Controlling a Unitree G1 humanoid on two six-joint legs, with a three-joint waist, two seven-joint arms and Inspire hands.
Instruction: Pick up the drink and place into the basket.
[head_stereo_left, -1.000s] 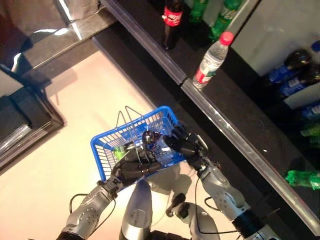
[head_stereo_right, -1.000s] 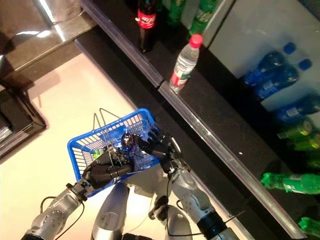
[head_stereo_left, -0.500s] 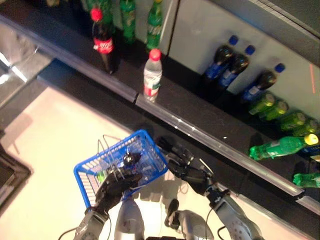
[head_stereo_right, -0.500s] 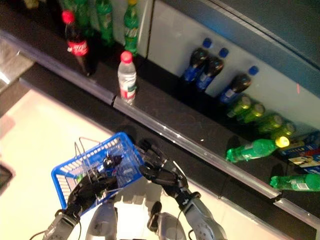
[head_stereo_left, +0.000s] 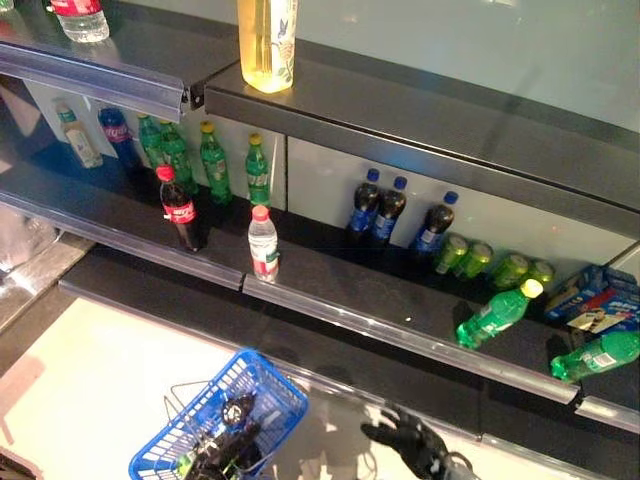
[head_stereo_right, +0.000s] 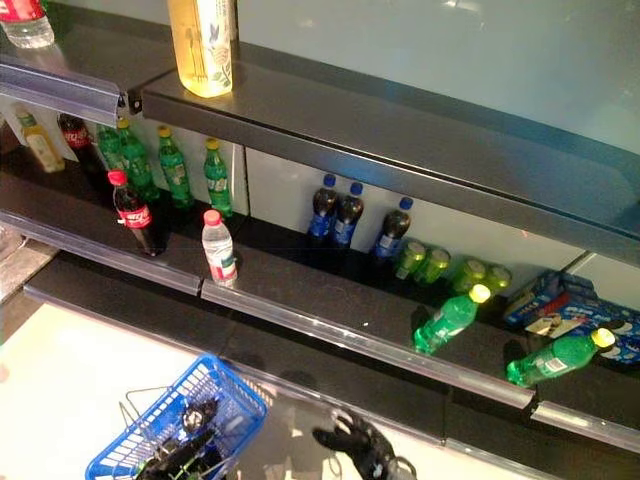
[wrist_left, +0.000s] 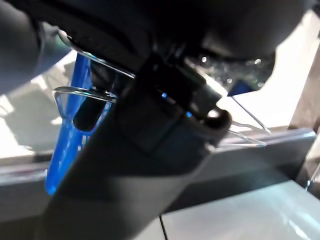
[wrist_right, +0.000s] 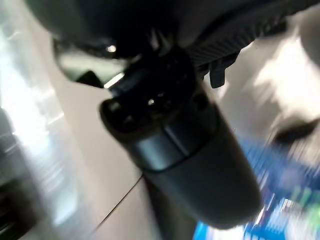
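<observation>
Down at 7 o'clock in the head views, a green drink (head_stereo_left: 183, 462) is lying inside the blue plastic mesh basket (head_stereo_left: 270, 385). Only a small patch is showing through the mesh, so I cannot tell which way its long axis is pointing, and no label is showing.

The left hand (head_stereo_left: 236, 442) is reaching over the basket with its fingers curling round the thin wire handles (head_stereo_left: 185, 400). The right hand (head_stereo_left: 410, 445) is hanging at 5 o'clock, just beside the basket, with its fingers spreading loosely and holding nothing.

Beyond both, the long black shelf (head_stereo_left: 350, 300) is running across the scene. On it, a clear water bottle with a red cap and red-and-white label (head_stereo_left: 264, 243) is standing at 9 o'clock. A dark cola bottle with a red label (head_stereo_left: 181, 210) is standing beside it, with upright green bottles (head_stereo_left: 212, 165) behind.

Three dark bottles with blue caps (head_stereo_left: 388, 212) are standing at 2 o'clock. At 4 o'clock a green bottle with a yellow cap (head_stereo_left: 493, 317) is lying on its side, cap pointing towards 2 o'clock.
</observation>
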